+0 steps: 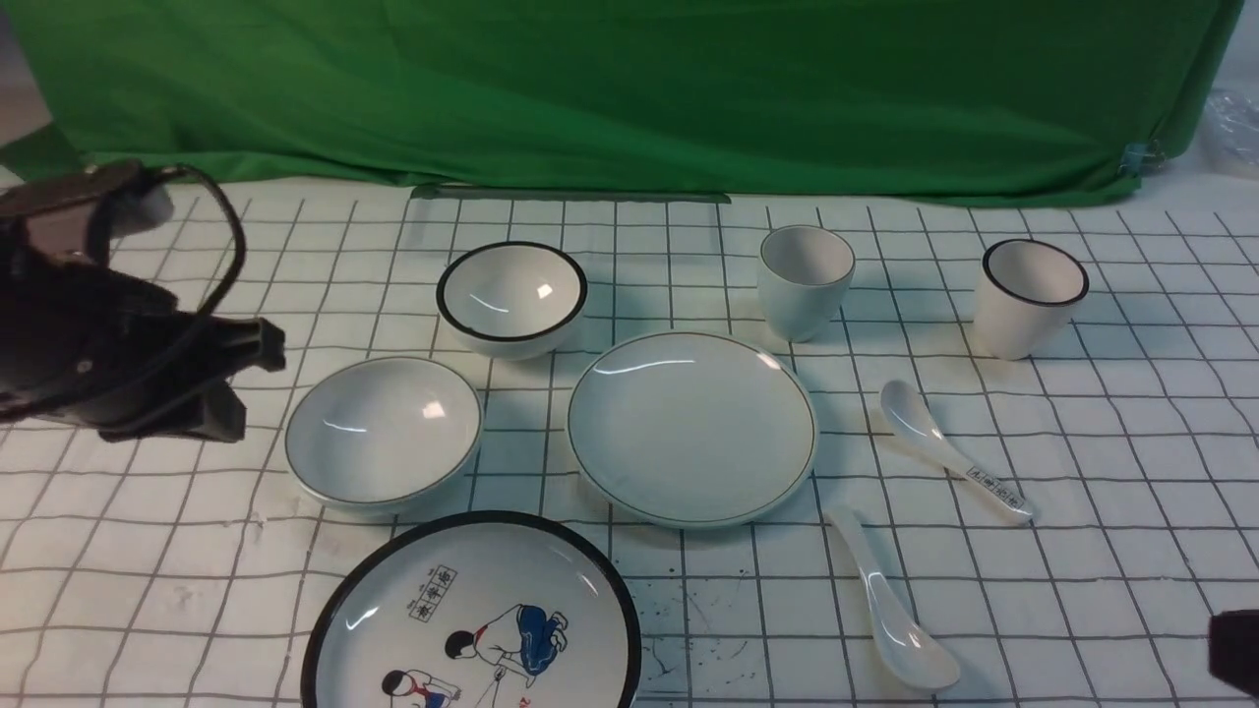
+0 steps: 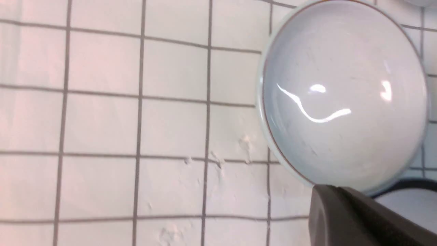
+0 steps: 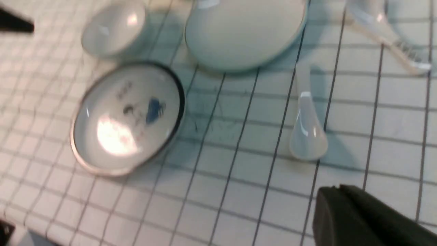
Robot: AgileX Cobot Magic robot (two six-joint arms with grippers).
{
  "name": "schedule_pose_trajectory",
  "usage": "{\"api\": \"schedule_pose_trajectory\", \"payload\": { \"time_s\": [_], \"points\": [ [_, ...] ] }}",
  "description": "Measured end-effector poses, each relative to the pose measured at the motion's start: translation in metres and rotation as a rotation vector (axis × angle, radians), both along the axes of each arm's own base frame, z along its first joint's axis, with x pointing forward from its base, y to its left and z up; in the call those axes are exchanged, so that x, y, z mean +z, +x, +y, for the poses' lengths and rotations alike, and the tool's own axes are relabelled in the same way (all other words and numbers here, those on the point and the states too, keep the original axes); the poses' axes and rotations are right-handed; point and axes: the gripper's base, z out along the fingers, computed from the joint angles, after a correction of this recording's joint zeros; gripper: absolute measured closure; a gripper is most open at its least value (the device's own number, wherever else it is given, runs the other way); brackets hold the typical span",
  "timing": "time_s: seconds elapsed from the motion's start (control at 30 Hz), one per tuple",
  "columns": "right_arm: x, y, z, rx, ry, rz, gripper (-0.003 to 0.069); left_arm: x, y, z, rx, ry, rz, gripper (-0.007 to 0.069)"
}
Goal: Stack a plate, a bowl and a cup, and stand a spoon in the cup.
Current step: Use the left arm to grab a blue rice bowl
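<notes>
Left gripper (image 1: 241,379): my jaws are pressed together and grip nothing; it hangs above the gridded cloth (image 1: 1082,492), on the left of the bowl (image 1: 383,430) and clear of it. In the left wrist view, the bowl (image 2: 343,95) lies just past my dark fingertip (image 2: 341,215). Right gripper (image 1: 1237,651): only a dark corner shows at the near right edge of the front view; jaws shut, gripping nothing, well apart from the spoon (image 1: 890,615). The plate (image 1: 691,426) lies flat at the middle of the cloth. The bowl sits upright just beside it on the left, with a narrow gap between the rims. The cup (image 1: 805,280) stands upright near the plate's far right edge. The spoon lies on the cloth by the plate's near right edge, handle tip toward the plate, scoop toward me. Nothing is stacked yet. Other items noted: a black-rimmed bowl (image 1: 511,295) beyond the bowl, a black-rimmed cup (image 1: 1031,295) at far right, a printed spoon (image 1: 949,447) right of the plate, and a cartoon plate (image 1: 472,619) at the near edge.
</notes>
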Motion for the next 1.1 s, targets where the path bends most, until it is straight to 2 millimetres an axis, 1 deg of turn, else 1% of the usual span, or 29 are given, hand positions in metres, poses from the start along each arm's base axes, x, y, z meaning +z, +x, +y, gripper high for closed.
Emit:
{"api": "schedule_pose_trajectory", "payload": {
  "time_s": [0.03,0.07,0.1,0.17,0.2,0.23,0.3,0.5,0.6,0.67,0.73,0.8,0.83,0.87,0.9,0.97,1.03,1.07,1.1],
  "points": [
    [-0.002,0.006,0.004,0.019,-0.016,0.034,0.0631,-0.002,0.008,0.001,-0.003,0.011,-0.002,0.0621],
    [-0.003,0.007,0.004,0.019,-0.018,0.041,0.0631,-0.004,0.011,0.001,-0.003,0.013,0.005,0.0621],
    [-0.008,0.015,0.010,0.043,-0.038,0.079,0.0631,-0.010,0.025,0.002,-0.008,0.026,0.004,0.0613],
    [-0.012,0.020,0.013,0.057,-0.050,0.104,0.0631,-0.014,0.032,0.002,-0.007,0.029,0.007,0.0602],
    [-0.015,0.026,0.017,0.065,-0.057,0.116,0.0629,-0.021,0.041,0.002,-0.007,0.033,0.015,0.0574],
    [-0.016,0.028,0.018,0.066,-0.058,0.120,0.0627,-0.025,0.045,0.003,-0.005,0.034,0.015,0.0554],
    [-0.018,0.033,0.021,0.063,-0.058,0.119,0.0624,-0.036,0.052,0.002,-0.003,0.038,0.023,0.0494],
    [-0.019,0.043,0.024,0.042,-0.044,0.085,0.0622,-0.064,0.066,-0.007,-0.033,0.049,0.035,0.0237],
    [-0.018,0.045,0.024,0.035,-0.037,0.066,0.0622,-0.075,0.069,-0.010,-0.033,0.041,0.051,0.0189],
    [-0.018,0.045,0.024,0.035,-0.036,0.065,0.0622,-0.082,0.071,-0.011,-0.031,0.038,0.065,0.0197],
    [-0.018,0.045,0.024,0.035,-0.036,0.065,0.0622,-0.087,0.071,-0.011,-0.031,0.038,0.078,0.0246],
    [-0.018,0.045,0.024,0.035,-0.036,0.065,0.0621,-0.090,0.071,-0.011,-0.032,0.038,0.091,0.0345],
    [-0.018,0.045,0.024,0.035,-0.036,0.065,0.0620,-0.091,0.071,-0.012,-0.029,0.032,0.097,0.0421],
    [-0.018,0.045,0.024,0.035,-0.036,0.065,0.0620,-0.091,0.071,-0.012,-0.029,0.032,0.097,0.0447],
    [-0.018,0.045,0.024,0.036,-0.037,0.064,0.0617,-0.088,0.071,-0.012,-0.023,0.021,0.097,0.0510],
    [-0.018,0.045,0.024,0.036,-0.037,0.064,0.0612,-0.080,0.070,-0.013,-0.020,0.008,0.094,0.0547],
    [-0.018,0.045,0.024,0.036,-0.036,0.064,0.0606,-0.072,0.069,-0.014,-0.023,0.001,0.093,0.0568],
    [-0.018,0.045,0.024,0.036,-0.036,0.064,0.0605,-0.066,0.069,-0.014,-0.023,-0.003,0.092,0.0580],
    [-0.018,0.045,0.024,0.036,-0.036,0.064,0.0603,-0.055,0.066,-0.015,-0.034,-0.004,0.086,0.0580]
  ]
}}
